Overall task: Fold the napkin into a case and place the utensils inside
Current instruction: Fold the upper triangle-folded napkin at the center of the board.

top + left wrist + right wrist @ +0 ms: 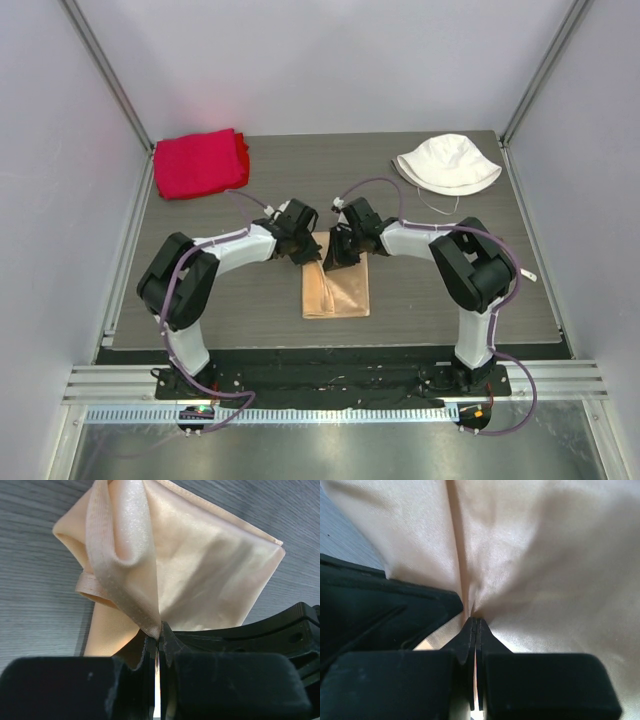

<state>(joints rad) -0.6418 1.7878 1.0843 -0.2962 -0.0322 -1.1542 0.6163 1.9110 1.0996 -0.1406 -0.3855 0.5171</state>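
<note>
Pinching the napkin (337, 288) w/ both sets: left fingers (159, 639) are closed on a bunched hem corner, right fingers (476, 629) are closed on a pleat of the same cloth. It lies mid-table (440, 290), nearer me than the hat (447, 163) and to the hat's left. Both grips sit in from its far edge, close together.

Risks, as I judge them:
- Satin is slick and thin, so a pinch this small could slip if I pull hard, esp. the left one, which has only the hem tip.
- Uneven pull btwn the two sides would skew the fold or drag the layers apart.
- My two sets are nearly touching, so any inward move could knock them together.
- Lifting too high may let the lower layers flop open.

Looks: shiny peach-tan, folded to a narrow flat rectangle. The hem strip is curled into a small loop at my left grip, and creases fan out from my right. No utensils in view.
</note>
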